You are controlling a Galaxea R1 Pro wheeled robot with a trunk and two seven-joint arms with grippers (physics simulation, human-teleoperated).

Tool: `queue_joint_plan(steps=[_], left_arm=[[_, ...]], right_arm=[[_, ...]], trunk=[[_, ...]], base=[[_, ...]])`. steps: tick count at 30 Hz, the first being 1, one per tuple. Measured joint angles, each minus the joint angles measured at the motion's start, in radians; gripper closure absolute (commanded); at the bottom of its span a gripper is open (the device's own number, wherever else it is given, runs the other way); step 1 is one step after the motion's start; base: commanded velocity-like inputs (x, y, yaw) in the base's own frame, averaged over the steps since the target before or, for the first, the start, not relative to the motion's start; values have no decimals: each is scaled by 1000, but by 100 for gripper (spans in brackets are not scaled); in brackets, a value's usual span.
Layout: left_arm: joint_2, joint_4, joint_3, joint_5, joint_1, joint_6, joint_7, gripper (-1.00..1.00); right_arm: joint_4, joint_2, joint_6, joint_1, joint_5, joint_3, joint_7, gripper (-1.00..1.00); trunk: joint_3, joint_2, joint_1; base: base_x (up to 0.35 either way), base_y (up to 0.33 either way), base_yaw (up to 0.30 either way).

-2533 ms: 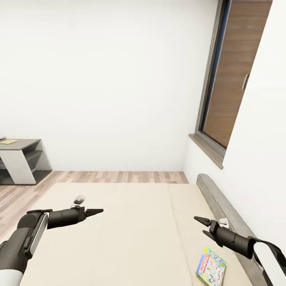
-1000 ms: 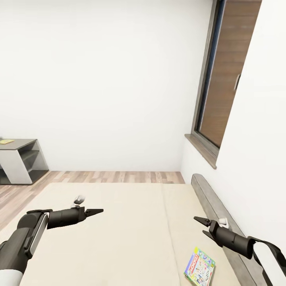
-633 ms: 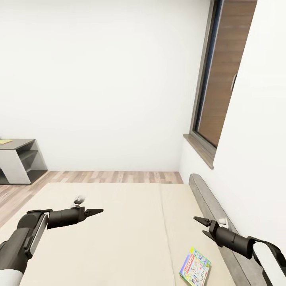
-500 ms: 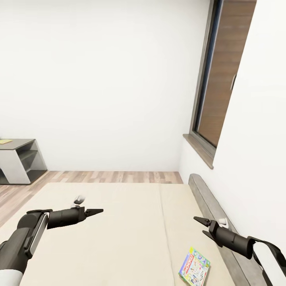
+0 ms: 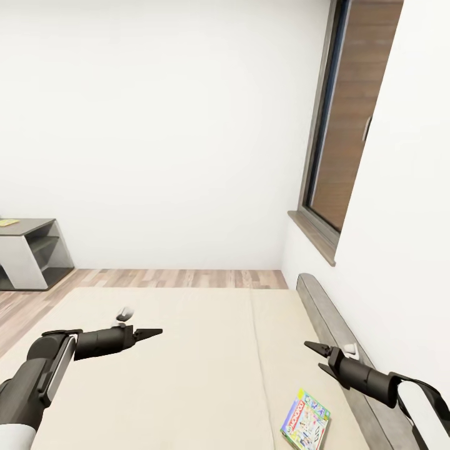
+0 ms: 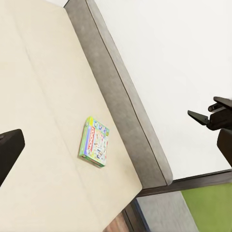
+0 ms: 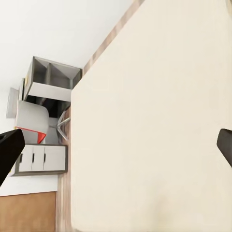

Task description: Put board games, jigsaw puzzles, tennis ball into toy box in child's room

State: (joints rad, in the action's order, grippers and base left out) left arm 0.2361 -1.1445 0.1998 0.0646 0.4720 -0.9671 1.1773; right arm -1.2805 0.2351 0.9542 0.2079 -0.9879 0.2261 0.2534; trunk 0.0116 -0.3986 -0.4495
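beige bed (image 7: 159, 121) — grey table (image 7: 46, 92) beyond it

The bed (image 5: 187, 375) is plain beige with a grey headboard (image 5: 325, 312); the board game (image 5: 305, 420) is white, colourfully bordered.

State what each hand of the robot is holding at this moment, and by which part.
Nothing is held. The left hand and the right hand hang empty over the bed; the Monopoly-style board game lies untouched on the mattress.

A home bedroom: a wide beige bed (image 5: 187, 362), wood-plank floor (image 5: 181, 278), white walls, dark-framed window (image 5: 340, 125)
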Motion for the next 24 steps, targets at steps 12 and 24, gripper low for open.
queue_joint_plan(steps=[12, 24], left_arm=[[0, 0, 1, 0, 0, 0, 0, -100], [1, 0, 4, 0, 0, 0, 4, -100]], right_arm=[[-5, 0, 1, 0, 0, -2, -9, -100], [-6, -2, -6, 1, 1, -68, -25, -100]], trunk=[[0, 0, 0], [0, 0, 0]], base=[[0, 0, 0], [0, 0, 0]])
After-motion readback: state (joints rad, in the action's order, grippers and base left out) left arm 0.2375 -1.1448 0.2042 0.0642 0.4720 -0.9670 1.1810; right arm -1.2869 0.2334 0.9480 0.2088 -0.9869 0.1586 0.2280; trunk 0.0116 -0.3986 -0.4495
